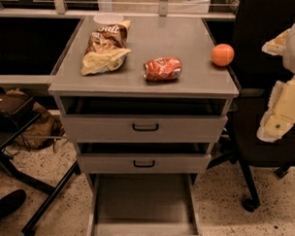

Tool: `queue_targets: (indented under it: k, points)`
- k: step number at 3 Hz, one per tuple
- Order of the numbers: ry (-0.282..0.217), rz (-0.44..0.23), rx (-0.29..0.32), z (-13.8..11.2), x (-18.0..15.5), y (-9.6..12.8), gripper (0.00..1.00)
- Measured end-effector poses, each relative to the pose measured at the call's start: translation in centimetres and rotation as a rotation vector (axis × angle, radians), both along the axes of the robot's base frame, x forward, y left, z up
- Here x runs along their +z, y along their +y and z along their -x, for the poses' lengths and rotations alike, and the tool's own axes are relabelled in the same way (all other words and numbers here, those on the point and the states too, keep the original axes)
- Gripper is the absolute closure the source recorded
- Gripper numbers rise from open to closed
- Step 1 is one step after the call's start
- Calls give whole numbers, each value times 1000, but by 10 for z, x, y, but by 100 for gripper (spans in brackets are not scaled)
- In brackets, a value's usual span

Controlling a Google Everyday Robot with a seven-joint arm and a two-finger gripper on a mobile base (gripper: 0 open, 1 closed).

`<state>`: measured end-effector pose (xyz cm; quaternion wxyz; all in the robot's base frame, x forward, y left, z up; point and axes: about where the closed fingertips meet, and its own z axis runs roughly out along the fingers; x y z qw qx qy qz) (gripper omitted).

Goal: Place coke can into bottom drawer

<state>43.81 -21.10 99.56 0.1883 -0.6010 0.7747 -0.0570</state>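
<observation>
The grey cabinet (189,34) fills the centre, its bottom drawer (143,197) pulled open at 6 o'clock. The gripper (284,107) hangs at 3 o'clock, clear of the cabinet; it is spread open. The chip bag (105,48) lies at 10 o'clock from the coke can (162,69), which rests on its side on the cabinet top. The orange (222,54) sits at the can's 2 o'clock.

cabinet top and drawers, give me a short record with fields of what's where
can: dented red metal coke can, on its side, middle of grey cabinet top
target: bottom grey metal drawer, pulled open, floor bare
other items: brown-and-yellow chip bag left; round orange fruit right
robot: white end effector at right edge, beside cabinet, apart from can
</observation>
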Motion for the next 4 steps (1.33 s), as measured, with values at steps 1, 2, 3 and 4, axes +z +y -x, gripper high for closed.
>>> queue_targets:
  k: [1,2,3,4]
  points:
    - [0,0,0,0,0,0,0]
    - [-15,-12,23,-11,-4,8,0]
    - [-27,-44,106,-50,-20,40,0]
    - [-5,-95,192,-94,-54,79,0]
